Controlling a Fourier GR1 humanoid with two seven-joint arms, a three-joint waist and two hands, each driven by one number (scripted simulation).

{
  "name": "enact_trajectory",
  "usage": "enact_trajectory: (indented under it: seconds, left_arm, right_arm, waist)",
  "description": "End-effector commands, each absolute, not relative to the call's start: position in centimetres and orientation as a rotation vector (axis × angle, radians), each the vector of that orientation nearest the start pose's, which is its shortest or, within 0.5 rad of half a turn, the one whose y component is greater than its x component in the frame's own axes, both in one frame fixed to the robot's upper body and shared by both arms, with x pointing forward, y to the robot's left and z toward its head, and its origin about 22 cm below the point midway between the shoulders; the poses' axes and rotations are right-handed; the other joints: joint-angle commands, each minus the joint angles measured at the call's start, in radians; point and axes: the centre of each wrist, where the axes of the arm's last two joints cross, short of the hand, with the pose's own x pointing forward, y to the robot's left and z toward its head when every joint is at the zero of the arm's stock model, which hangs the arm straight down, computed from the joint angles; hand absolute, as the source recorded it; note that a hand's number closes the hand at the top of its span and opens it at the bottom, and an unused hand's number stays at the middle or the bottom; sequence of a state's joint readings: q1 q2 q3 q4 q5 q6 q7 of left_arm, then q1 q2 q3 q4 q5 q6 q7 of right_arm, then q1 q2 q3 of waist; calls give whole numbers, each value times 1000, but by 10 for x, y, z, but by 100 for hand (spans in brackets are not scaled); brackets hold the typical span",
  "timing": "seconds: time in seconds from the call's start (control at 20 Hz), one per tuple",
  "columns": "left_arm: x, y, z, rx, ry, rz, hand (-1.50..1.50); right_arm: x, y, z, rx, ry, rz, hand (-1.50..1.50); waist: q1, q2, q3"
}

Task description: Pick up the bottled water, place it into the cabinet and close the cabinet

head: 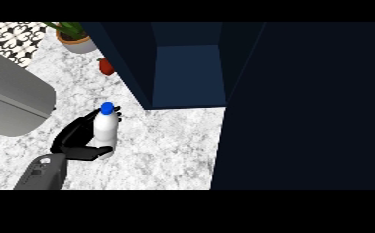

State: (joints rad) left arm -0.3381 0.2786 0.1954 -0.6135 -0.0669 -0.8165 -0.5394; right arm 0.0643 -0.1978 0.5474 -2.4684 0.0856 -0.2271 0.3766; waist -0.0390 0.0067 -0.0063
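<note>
The bottled water (106,127), white with a blue cap, stands upright on the marble counter (168,143) at the left. My left hand (73,137) is curled round it, fingers behind its left side and thumb at its base. The dark blue cabinet (187,73) stands just beyond and to the right, with its inside open to view. Its door (300,113) is swung wide and fills the right side of the head view. My right hand does not show.
A grey rounded appliance (18,103) sits at the left edge. A potted plant (73,38) and a small red object (107,67) stand at the back left, close to the cabinet's left wall.
</note>
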Motion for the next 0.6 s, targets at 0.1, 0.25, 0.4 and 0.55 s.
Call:
enact_trajectory:
  seconds: [0.1,0.25,0.4,0.55]
  left_arm:
    - [288,333,-101,-852,-1410,-291,150]
    - [276,332,-105,-903,-1431,-327,150]
    - [292,307,-89,-834,-1600,-473,150]
    - [292,300,-84,-829,-1671,-510,150]
  right_arm:
    - [109,-173,189,247,-1992,260,-150]
    - [117,-166,179,238,-1988,250,-150]
    - [121,-167,178,234,-1977,239,-150]
    - [118,-168,183,231,-1983,228,-150]
  waist:
    - [-13,0,0]
    - [7,-4,1]
    - [9,-4,0]
    - [19,-8,2]
